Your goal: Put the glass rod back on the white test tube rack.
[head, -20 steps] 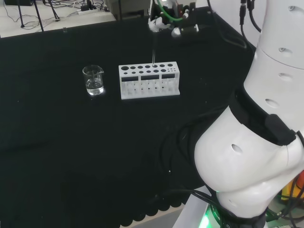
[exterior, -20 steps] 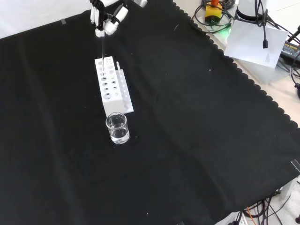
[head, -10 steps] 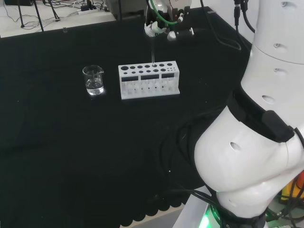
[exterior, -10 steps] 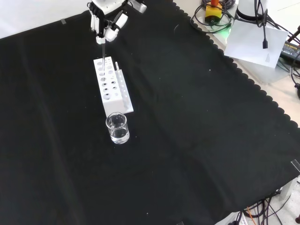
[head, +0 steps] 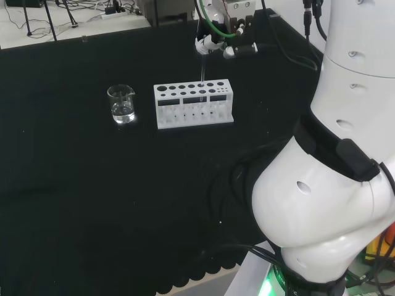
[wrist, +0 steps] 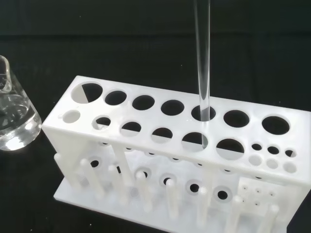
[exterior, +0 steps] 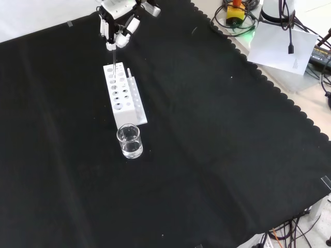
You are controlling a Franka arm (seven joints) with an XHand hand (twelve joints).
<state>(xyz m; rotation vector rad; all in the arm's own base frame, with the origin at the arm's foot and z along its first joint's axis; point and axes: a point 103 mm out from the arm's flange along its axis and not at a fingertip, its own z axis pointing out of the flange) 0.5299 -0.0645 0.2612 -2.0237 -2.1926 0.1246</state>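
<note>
The hand (head: 217, 42) is hanging above the far end of the white rack (head: 194, 103) in the head view, its fingers (exterior: 117, 39) curling around the top of the glass rod (wrist: 202, 53) and pinching it. The rod is hanging upright from the fingers, and in the wrist view its lower end is dipping into one of the large holes in the rack's top plate, in the row farther from the pegs. The rack is standing on the black tabletop (exterior: 217, 134), with a row of short pegs along its base. A small beaker (exterior: 129, 141) with a little clear liquid is standing just beside one end of the rack, to the left of it in the head view and nearer the camera in the front view.
</note>
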